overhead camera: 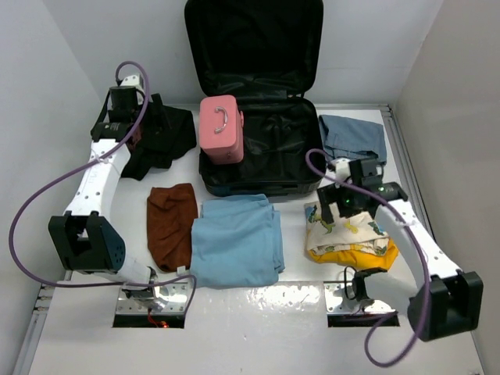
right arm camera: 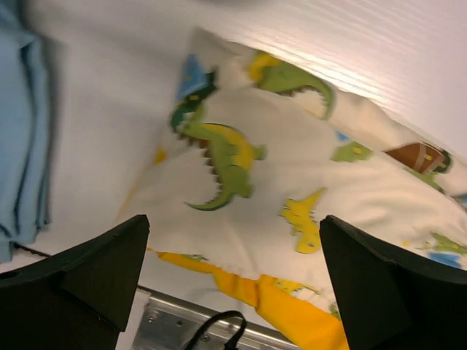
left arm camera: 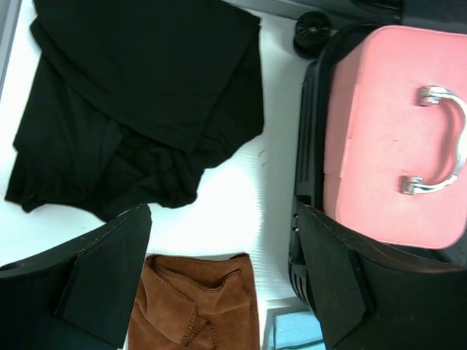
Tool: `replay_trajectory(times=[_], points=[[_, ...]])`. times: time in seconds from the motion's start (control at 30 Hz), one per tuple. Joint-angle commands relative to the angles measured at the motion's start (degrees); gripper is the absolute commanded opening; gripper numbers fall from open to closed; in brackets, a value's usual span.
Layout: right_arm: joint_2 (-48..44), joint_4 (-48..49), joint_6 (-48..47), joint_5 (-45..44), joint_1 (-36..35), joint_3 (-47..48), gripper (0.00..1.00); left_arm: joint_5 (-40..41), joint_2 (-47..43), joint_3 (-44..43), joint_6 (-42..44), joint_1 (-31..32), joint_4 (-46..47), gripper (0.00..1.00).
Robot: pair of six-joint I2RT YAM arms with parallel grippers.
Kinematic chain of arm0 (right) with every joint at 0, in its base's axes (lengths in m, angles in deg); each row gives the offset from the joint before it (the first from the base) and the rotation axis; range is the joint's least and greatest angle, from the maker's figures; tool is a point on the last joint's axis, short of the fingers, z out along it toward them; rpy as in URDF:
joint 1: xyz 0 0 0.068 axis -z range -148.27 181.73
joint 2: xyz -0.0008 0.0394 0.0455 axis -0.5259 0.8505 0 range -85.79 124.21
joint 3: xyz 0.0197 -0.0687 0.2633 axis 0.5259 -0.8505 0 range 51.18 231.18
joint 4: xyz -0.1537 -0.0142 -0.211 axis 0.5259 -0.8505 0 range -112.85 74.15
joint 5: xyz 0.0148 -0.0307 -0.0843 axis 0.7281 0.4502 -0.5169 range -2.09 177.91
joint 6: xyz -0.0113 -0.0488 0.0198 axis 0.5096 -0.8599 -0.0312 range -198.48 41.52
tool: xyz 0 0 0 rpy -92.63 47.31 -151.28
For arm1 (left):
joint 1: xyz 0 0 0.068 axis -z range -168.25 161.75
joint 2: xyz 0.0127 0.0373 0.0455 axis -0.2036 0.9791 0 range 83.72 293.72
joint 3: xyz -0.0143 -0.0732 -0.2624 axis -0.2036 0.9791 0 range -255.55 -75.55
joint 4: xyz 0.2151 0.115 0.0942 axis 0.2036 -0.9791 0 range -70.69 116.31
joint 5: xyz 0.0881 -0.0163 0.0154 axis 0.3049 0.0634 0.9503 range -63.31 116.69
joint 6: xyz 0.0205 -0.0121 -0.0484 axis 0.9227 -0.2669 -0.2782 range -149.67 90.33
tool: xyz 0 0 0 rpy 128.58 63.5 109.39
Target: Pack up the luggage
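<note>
The black luggage (overhead camera: 258, 168) lies open at the back middle, lid up against the wall. A pink case (overhead camera: 221, 129) stands in its left part and also shows in the left wrist view (left arm camera: 398, 135). My left gripper (overhead camera: 129, 125) is open and empty above the folded black garment (overhead camera: 160, 137), which also shows in the left wrist view (left arm camera: 139, 102). My right gripper (overhead camera: 334, 209) is open and empty above the dinosaur-print cloth (overhead camera: 348, 230), seen close in the right wrist view (right arm camera: 292, 189).
A brown suede cloth (overhead camera: 172, 225) and a folded light blue cloth (overhead camera: 237, 238) lie in front of the luggage. A grey-blue folded garment (overhead camera: 353, 137) lies at the back right. A suitcase wheel (left arm camera: 312, 30) shows by the pink case.
</note>
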Motion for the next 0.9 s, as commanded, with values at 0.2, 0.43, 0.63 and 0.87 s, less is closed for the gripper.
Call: replay_trajectory(times=[0.2,0.43,0.63,0.87], points=[[9.7,-0.6,23.9,-19.7,-15.1,0.4,0.96,1.6,-1.8,1.9,-2.1,-2.0,1.5,0.86],[13.1,5.5,30.8,-24.8,-23.3,-3.1,0.98,2.7,-3.8,3.7,-2.1,-3.9,1.5,0.86],[19.1,7.5,33.8,-25.5,-24.1,-0.5,0.99,2.1,-4.3,5.3,-3.2,-5.1,2.1,0.86],[24.4,9.2,35.9,-27.4,-22.0,-1.4,0.99,2.1,-4.9,6.4,-3.2,-7.0,2.1,0.86]])
